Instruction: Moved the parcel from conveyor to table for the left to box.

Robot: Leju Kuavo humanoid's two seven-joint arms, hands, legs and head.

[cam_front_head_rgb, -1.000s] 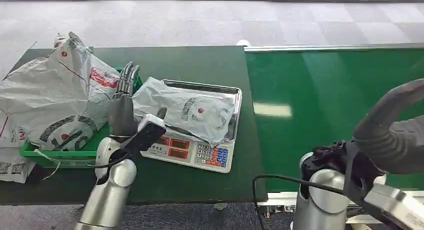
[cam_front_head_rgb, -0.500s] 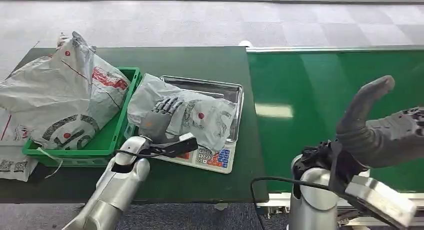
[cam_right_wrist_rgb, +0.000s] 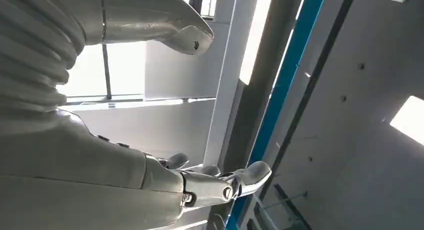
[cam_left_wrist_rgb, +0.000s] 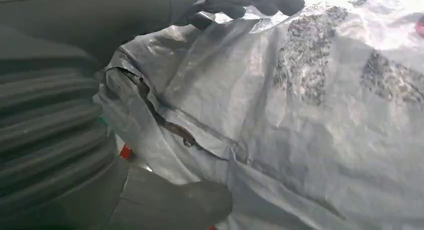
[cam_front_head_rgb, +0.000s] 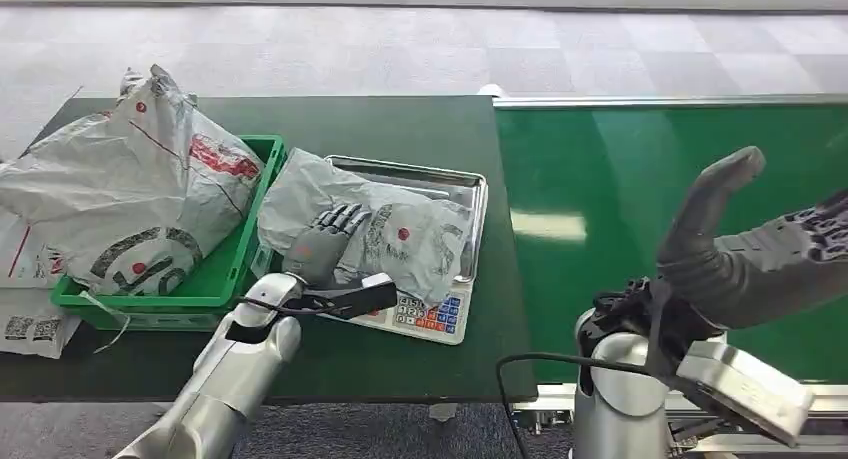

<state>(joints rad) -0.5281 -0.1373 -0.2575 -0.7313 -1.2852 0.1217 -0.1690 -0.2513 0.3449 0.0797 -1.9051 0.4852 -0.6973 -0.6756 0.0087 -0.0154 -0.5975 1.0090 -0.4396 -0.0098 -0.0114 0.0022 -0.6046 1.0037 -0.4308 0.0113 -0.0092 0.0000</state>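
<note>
The parcel, a crumpled grey bag, lies on the steel tray of a scale on the dark worktop, just right of a green crate heaped with other bags. The left hand rests on it, fingers spread over the plastic. Further right, above the green conveyor, the right hand hangs empty, fingers apart.

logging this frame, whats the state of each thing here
parcel: lying on the scale tray, left hand on it
left hand: resting on the parcel, fingers spread
right hand: raised over the conveyor, holding nothing
bin: holds a big grey bag
conveyor: bare green belt
</note>
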